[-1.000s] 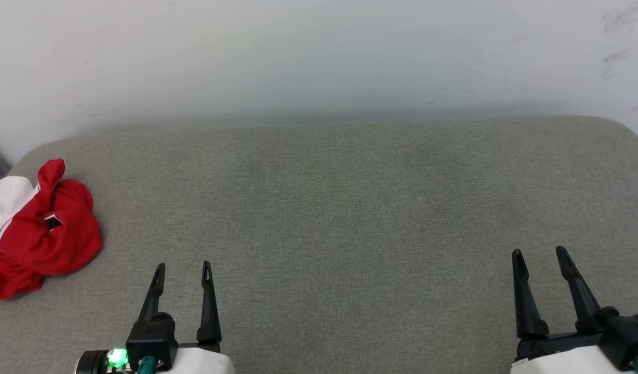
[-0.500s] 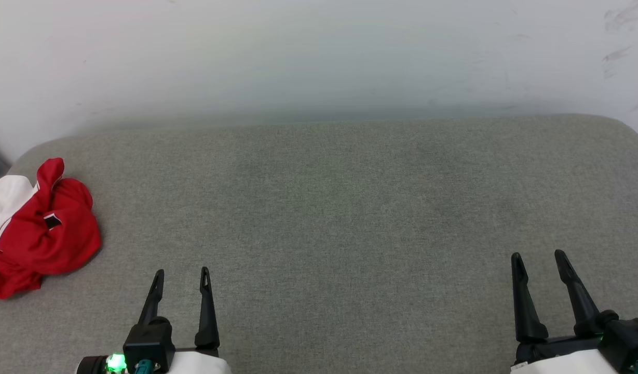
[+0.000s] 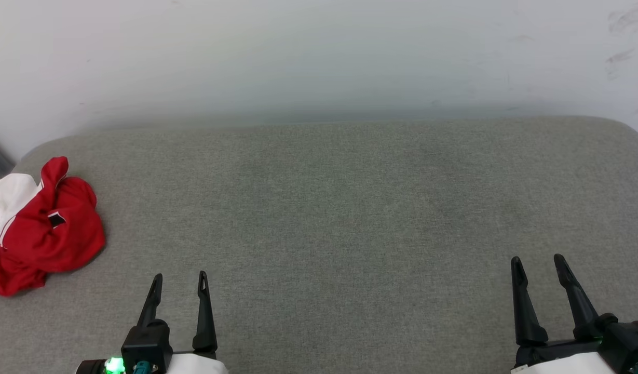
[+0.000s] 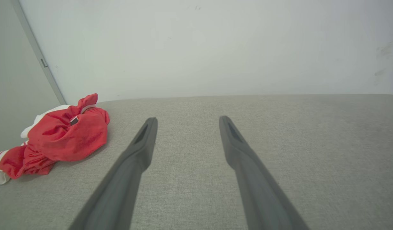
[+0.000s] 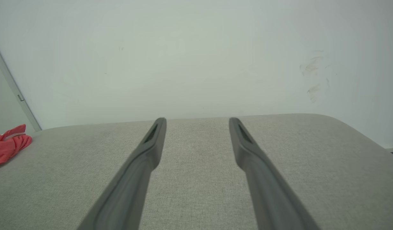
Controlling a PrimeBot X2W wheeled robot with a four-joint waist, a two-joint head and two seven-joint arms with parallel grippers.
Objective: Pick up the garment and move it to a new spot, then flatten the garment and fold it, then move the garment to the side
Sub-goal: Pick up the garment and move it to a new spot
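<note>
Reaching for the garment (image 3: 43,228) looks like the job in hand. It sits crumpled at the far left of the head view, a red heap with a white sleeve spilling toward the frame's left edge, close to the rounded corner of the grey cushion (image 3: 324,218). I'd say the pick should land on the raised red folds in the middle of the heap rather than on the sleeve, since the cloth seems to lie right at the cushion's edge and a tug on the wrong end might drag it off.

The left gripper (image 3: 179,275) sits at the lower left, just right of the heap and apart from it, its claw spread wide with nothing in it. In the left wrist view the garment (image 4: 65,137) lies off to the left of the fingers, so the arm would need to swing that way before coming down.

The cushion's grey middle looks a fair place to lay the shirt out. At the lower right the right gripper (image 3: 537,258) is likewise spread wide and holding nothing, well apart from the cloth.

I see no obstacle between claw and shirt. The pale wall (image 3: 319,52), scuffed at the upper right, stands close behind the cushion's far edge.
</note>
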